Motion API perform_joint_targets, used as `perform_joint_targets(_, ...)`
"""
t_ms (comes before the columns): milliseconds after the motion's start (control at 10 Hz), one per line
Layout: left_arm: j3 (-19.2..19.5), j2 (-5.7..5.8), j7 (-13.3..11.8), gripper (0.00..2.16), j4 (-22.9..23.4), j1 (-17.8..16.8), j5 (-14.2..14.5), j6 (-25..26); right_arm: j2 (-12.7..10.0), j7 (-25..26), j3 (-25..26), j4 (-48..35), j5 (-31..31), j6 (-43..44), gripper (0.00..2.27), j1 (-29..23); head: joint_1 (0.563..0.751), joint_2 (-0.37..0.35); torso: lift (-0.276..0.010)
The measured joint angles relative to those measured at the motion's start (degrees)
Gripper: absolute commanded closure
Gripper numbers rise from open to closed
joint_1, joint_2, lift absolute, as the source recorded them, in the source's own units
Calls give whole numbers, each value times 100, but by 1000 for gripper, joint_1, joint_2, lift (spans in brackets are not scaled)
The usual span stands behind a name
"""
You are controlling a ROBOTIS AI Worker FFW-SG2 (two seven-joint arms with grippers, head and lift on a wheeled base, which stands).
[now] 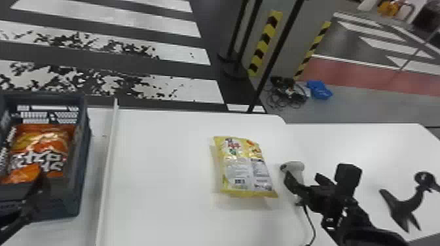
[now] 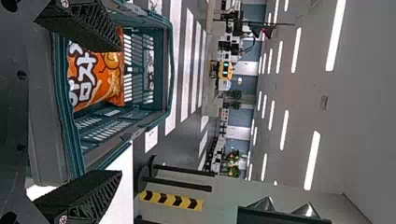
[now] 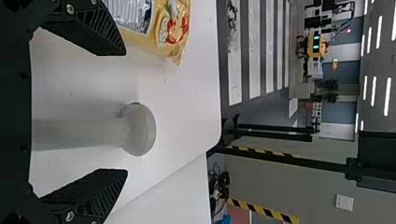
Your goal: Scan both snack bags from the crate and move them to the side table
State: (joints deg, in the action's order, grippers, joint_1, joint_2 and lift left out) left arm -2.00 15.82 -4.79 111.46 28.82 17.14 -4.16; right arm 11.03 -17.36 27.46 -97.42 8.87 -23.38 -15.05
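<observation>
- One yellow snack bag [image 1: 245, 170] lies on the white surface [image 1: 163, 163], right of the head view's centre.
- An orange snack bag [image 1: 41, 149] sits inside the crate [image 1: 84, 157] at the left edge.
- The left tool [image 1: 37, 189], lower left, has its fingers spread wide and holds nothing.
- The right tool [image 1: 305, 182], lower right, is wide open too, the scanner [image 1: 297, 168] ungripped between its fingers.

The crate [image 1: 85, 147] is open above, but its walls and the white divider [image 1: 110, 147] bar low sideways passage.
</observation>
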Motion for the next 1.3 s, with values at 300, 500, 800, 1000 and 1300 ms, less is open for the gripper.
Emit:
perform_joint_targets(300,1,28,5,63,0,-13,-1,8,3,-624,99,-119,616,-1033,70,184,695,-280,-99)
perform_joint_targets(500,4,35,5,63,-19,-25,0,8,32,-746,27,21,614,-1401,70,358,695,-266,-99)
perform_joint_targets(800,-1,35,5,63,-68,-35,7,8,49,-944,-66,102,615,-1777,63,472,695,-242,-99)
perform_joint_targets(1000,-3,35,5,63,-71,-35,9,8,89,-1087,-107,262,624,-2032,181,595,695,-232,-99)
perform_joint_targets(1300,-2,35,3,63,-86,-35,26,-8,186,-1335,-174,559,558,-2195,1868,750,695,-222,-99)
